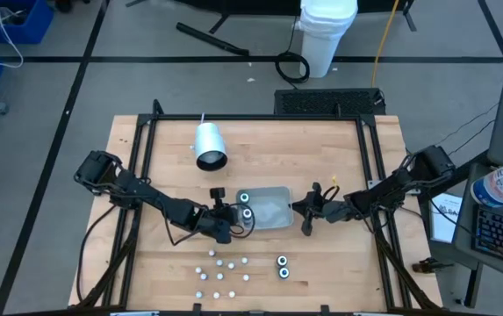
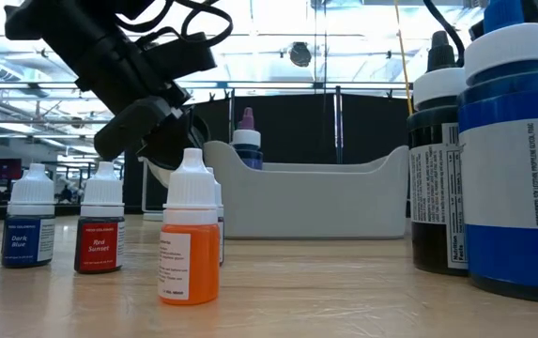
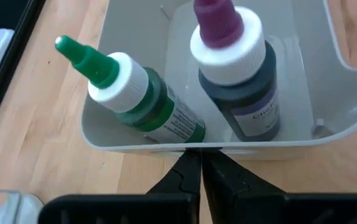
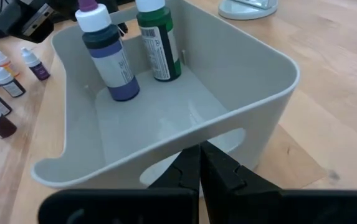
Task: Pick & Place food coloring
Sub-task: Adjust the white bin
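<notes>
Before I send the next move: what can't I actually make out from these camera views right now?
- High view: labels and colours of the small bottles on the table, too small.
- Low view: tray contents, hidden by its wall; only one purple tip shows.
- Low view: the large blue bottle, cut off by the edge.
- Left wrist view: purple bottle label, partly turned away.
- Low view: which arm this is.

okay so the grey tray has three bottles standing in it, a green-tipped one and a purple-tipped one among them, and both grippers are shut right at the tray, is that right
Not quite: the tray holds two bottles, not three. The left wrist view shows only the green-tipped bottle and the purple-tipped bottle standing inside. The rest holds: the left gripper is shut at one end of the tray and the right gripper is shut at the other.
</notes>
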`<state>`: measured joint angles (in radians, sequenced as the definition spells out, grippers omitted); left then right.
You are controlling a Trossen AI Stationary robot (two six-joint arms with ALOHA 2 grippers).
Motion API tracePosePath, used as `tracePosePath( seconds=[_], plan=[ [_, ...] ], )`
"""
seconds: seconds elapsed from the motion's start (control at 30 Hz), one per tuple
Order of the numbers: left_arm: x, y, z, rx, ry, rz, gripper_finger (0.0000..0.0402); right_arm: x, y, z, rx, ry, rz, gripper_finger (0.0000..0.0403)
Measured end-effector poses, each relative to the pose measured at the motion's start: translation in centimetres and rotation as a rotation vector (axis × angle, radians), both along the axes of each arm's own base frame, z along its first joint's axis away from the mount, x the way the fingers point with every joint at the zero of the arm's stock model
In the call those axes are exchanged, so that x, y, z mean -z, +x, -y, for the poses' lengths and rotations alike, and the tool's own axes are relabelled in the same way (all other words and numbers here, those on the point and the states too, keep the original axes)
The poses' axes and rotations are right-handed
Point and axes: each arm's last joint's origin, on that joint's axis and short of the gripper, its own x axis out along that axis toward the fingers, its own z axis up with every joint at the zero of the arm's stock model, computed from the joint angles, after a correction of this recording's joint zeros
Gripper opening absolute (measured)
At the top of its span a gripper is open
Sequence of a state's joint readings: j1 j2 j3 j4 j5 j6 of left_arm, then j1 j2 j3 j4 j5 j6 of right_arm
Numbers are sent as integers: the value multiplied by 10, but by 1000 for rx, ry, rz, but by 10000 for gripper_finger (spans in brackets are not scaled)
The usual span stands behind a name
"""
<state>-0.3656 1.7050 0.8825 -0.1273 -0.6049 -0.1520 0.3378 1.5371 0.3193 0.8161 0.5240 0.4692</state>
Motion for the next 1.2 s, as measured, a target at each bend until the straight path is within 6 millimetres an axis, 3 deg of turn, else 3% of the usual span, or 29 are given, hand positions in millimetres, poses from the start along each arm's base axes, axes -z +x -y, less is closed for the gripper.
tracePosePath(
  seconds=[0.13,0.37,0.77,1.2],
  plan=[
    [1,-1,0,4,-15,-8,5,1,-2,1,-4,-8,-8,0],
    [1,-4,9,40,-21,-15,30,4,-5,1,1,10,-15,0],
    [7,-17,16,37,3,-113,33,4,-10,4,9,-14,-79,0],
    [6,-38,33,-23,117,-110,12,-16,-34,1,-61,-73,-173,0]
  ],
)
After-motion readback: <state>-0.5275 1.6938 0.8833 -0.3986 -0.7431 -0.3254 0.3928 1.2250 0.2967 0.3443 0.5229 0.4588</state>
